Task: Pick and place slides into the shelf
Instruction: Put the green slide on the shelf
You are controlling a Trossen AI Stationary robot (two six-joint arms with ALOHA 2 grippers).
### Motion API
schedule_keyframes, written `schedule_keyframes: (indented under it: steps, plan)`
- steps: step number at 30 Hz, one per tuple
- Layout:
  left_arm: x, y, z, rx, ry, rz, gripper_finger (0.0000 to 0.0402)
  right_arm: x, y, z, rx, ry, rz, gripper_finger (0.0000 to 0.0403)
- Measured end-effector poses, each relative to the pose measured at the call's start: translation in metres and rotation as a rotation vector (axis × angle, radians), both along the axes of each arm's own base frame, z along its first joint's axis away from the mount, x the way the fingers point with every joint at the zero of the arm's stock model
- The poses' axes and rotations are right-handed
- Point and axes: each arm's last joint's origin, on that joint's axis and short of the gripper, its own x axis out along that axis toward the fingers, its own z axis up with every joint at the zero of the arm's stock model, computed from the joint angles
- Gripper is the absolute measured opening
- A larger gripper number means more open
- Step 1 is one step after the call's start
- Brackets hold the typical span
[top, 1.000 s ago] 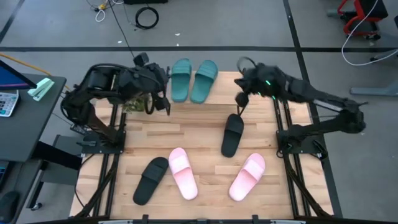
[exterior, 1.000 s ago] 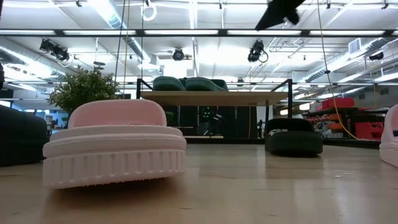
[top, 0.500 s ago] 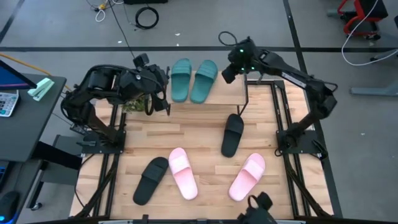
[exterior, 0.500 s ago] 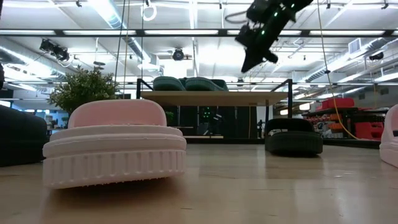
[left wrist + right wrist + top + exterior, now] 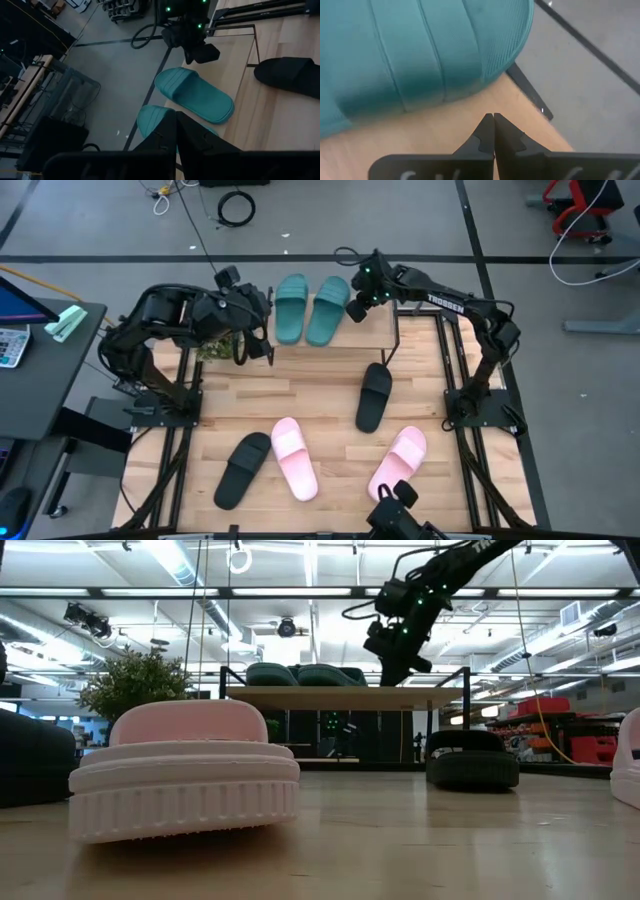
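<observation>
Right tool (image 5: 357,307) pinched shut (empty) beside teal slides (image 5: 308,307) — black slide (image 5: 374,396) below.

Around my bench (image 5: 310,395) lies grey floor (image 5: 110,230) with dark seams and a coiled black cable (image 5: 237,208). Long ceiling lights (image 5: 180,565) glare overhead; a leafy plant (image 5: 135,685) stands behind.

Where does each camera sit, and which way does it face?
High: above the table, facing down; both arms, shelf.
Low: at table-top height, facing level; pink slide, right end effector.
Left wrist: past shut fingers to teal slides.
Right wrist: shut fingers over shelf.
All four share the teal slides.
</observation>
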Motion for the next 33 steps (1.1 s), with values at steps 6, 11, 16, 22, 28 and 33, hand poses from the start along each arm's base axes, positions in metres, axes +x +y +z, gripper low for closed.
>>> schedule_keyframes:
  steps: [6, 11, 16, 22, 28, 33]
  plan:
    - [0.000, 0.000, 0.000, 0.000, 0.000, 0.000, 0.0022, 0.002, -0.001, 0.002, -0.013, -0.031, -0.010, 0.0000]
    - [0.000, 0.000, 0.000, 0.000, 0.000, 0.000, 0.0022, 0.007, -0.001, -0.005, 0.000, -0.023, 0.000, 0.0000]
    - [0.000, 0.000, 0.000, 0.000, 0.000, 0.000, 0.0014, 0.019, -0.003, -0.016, -0.006, -0.033, 0.018, 0.0000]
    - [0.000, 0.000, 0.000, 0.000, 0.000, 0.000, 0.0016, 0.026, -0.001, -0.014, -0.030, -0.080, 0.034, 0.0000]
    - [0.000, 0.000, 0.000, 0.000, 0.000, 0.000, 0.0024, 0.027, 0.000, -0.013, -0.017, -0.094, 0.037, 0.0000]
    - [0.000, 0.000, 0.000, 0.000, 0.000, 0.000, 0.0018, 0.033, 0.000, -0.010, -0.036, -0.157, 0.051, 0.0000]
